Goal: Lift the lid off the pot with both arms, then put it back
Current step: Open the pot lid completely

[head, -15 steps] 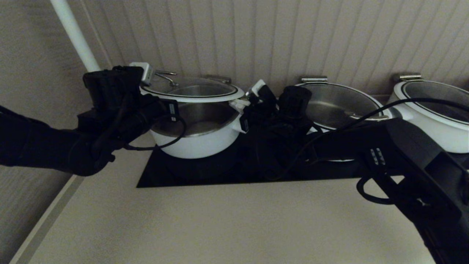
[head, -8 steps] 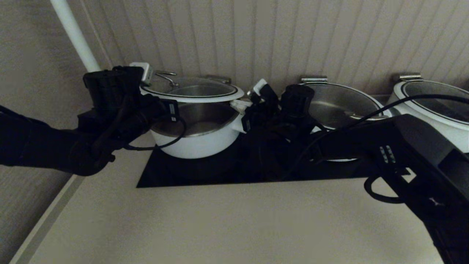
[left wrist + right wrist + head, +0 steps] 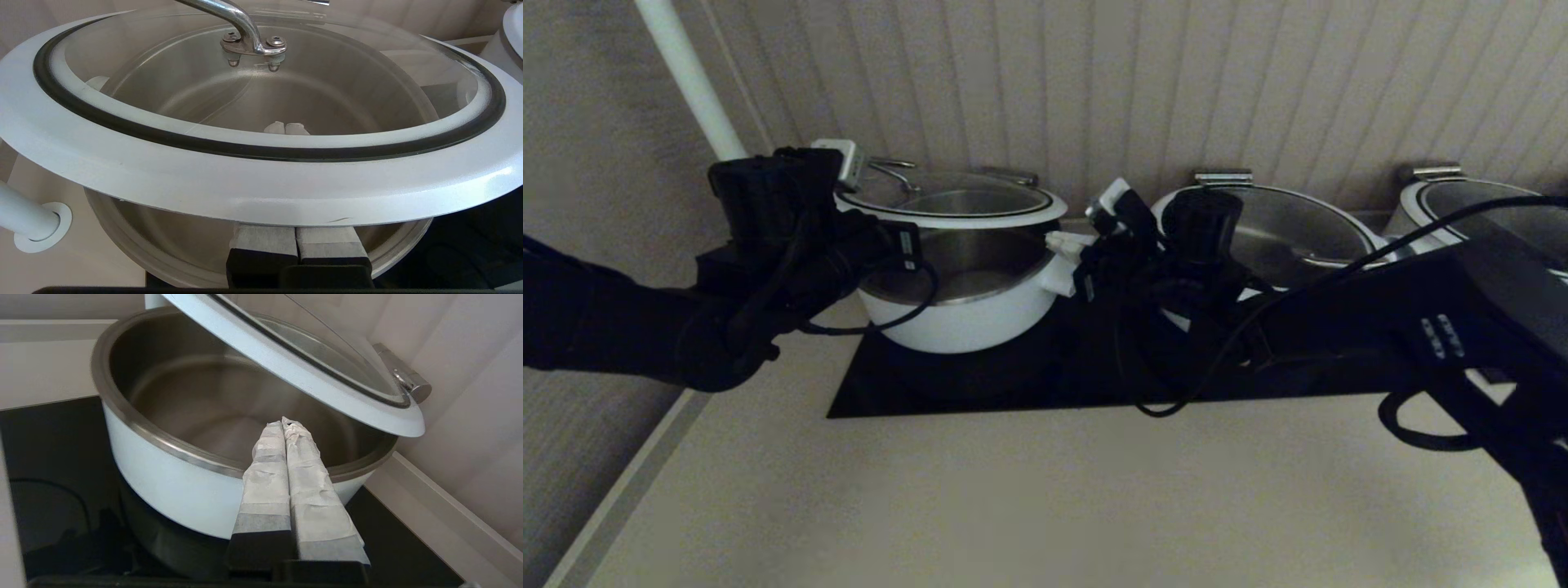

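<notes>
A white pot [image 3: 964,318] with a steel inside stands on the black cooktop [image 3: 1013,392]. Its glass lid [image 3: 956,214] with a white rim is held up off the pot, tilted. My left gripper [image 3: 286,127] is shut, its fingers under the lid's left rim [image 3: 261,183], tips showing through the glass. The lid's steel handle [image 3: 241,24] is above them. My right gripper [image 3: 282,421] is shut and empty, over the pot's right rim [image 3: 163,449], below the lid [image 3: 310,375] and apart from it. In the head view it [image 3: 1062,242] is just right of the pot.
Two more white pots [image 3: 1282,229] [image 3: 1486,237] stand to the right, the nearer one close behind my right arm. A ribbed wall is right behind the pots. A white pipe [image 3: 686,73] rises at the back left. Beige counter [image 3: 1045,506] lies in front.
My right arm has drawn back to the right, its shut fingers sliding away from under the lid's right edge. The left gripper and the raised lid have stayed put.
</notes>
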Motion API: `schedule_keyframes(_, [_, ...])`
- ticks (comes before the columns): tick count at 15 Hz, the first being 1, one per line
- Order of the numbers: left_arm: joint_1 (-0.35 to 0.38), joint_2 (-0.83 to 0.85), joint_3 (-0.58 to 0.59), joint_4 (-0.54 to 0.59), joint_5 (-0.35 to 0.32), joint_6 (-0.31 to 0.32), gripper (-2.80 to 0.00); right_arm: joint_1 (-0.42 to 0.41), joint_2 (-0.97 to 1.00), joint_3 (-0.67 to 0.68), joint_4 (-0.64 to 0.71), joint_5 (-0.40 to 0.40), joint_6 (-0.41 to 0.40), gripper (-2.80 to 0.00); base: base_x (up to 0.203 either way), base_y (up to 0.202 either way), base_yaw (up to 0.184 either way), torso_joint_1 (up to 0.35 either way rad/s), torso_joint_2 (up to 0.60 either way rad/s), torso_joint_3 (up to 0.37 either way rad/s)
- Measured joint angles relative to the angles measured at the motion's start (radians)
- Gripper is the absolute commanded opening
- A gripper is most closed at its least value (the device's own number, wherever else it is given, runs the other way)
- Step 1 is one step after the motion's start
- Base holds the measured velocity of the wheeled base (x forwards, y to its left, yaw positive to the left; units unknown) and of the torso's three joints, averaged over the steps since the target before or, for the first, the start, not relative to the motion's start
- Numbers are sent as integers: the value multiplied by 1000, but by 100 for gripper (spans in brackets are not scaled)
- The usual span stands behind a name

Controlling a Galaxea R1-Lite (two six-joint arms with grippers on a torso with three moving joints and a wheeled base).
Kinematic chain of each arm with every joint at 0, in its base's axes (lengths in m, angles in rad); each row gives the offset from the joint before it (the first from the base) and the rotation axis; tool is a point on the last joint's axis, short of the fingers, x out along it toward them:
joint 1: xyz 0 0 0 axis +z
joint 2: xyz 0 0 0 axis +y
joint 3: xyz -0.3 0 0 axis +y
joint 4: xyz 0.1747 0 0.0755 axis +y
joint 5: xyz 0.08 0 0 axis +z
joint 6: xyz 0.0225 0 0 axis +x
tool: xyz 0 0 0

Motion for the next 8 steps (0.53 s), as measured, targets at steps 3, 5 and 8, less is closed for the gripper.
schedule_keyframes(3, [0, 0, 1, 0, 0, 1, -280, 0, -43, 56, 1, 0, 0, -280, 0, 0, 0, 0, 0, 0])
schedule_keyframes(5, [-1, 0, 0, 0, 0, 1, -280, 0, -77, 112, 0, 0, 0, -280, 0, 0, 0, 0, 0, 0])
schedule_keyframes(8, [-1, 0, -6, -3, 1, 1, -280, 1, -133, 195, -5, 0, -3, -280, 0, 0, 0, 0, 0, 0])
